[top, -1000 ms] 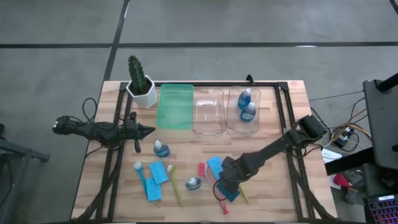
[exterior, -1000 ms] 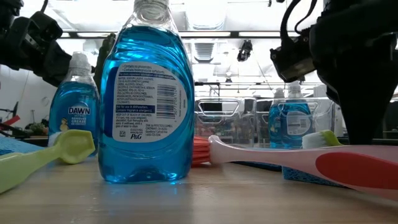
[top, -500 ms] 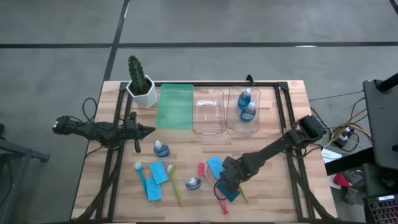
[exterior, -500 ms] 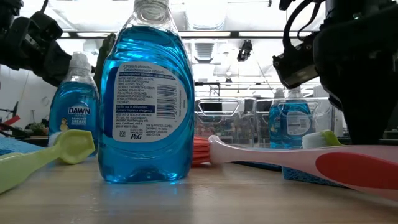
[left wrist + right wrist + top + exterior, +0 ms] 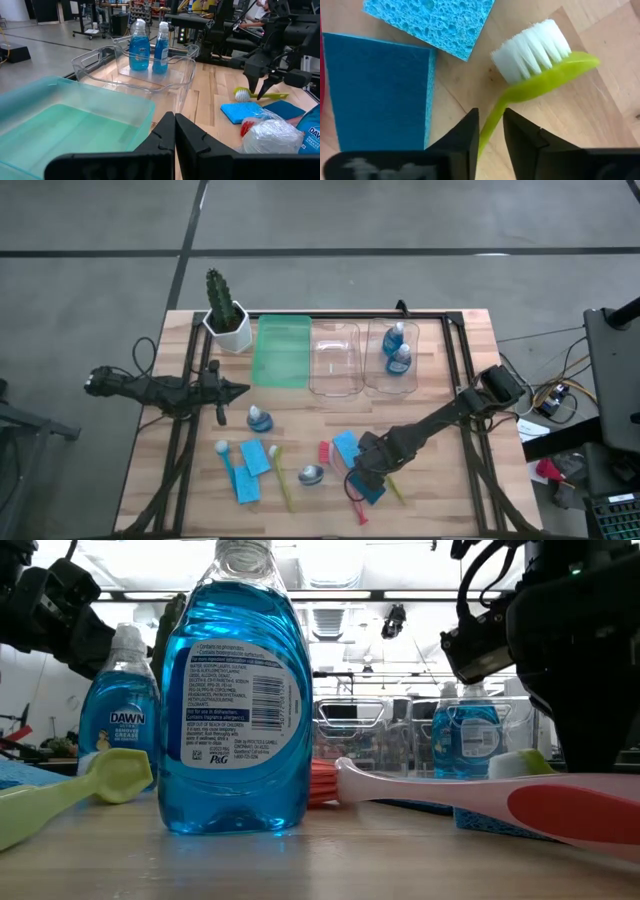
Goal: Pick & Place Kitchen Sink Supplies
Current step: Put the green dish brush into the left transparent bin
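Note:
My right gripper (image 5: 376, 474) points down at the table's near right and is closing on a yellow-green brush (image 5: 535, 55) with white bristles. A light blue sponge (image 5: 435, 20) and a darker teal sponge (image 5: 375, 90) lie flat right beside it. A pink brush (image 5: 355, 505) lies beside the teal sponge. My left gripper (image 5: 175, 135) hangs shut and idle at the table's left (image 5: 243, 390), touching nothing. Near it a small blue bottle (image 5: 259, 418) stands upright. Another bottle (image 5: 310, 475) stands upright too. My right gripper has the yellow-green brush's thin handle (image 5: 489, 131) between its two fingers, a short way behind the bristle head. The fingers come from above, pointing down, and lie across the handle. The brush lies on the table, bristles turned sideways.
At the far edge stand a green bin (image 5: 282, 352), a clear bin (image 5: 334, 358) and a clear bin (image 5: 393, 370) holding two blue bottles, with a cactus pot (image 5: 226, 320) to their left. Two blue sponges (image 5: 250, 470), a blue brush (image 5: 228, 460) and another yellow-green brush (image 5: 281, 478) lie near left.

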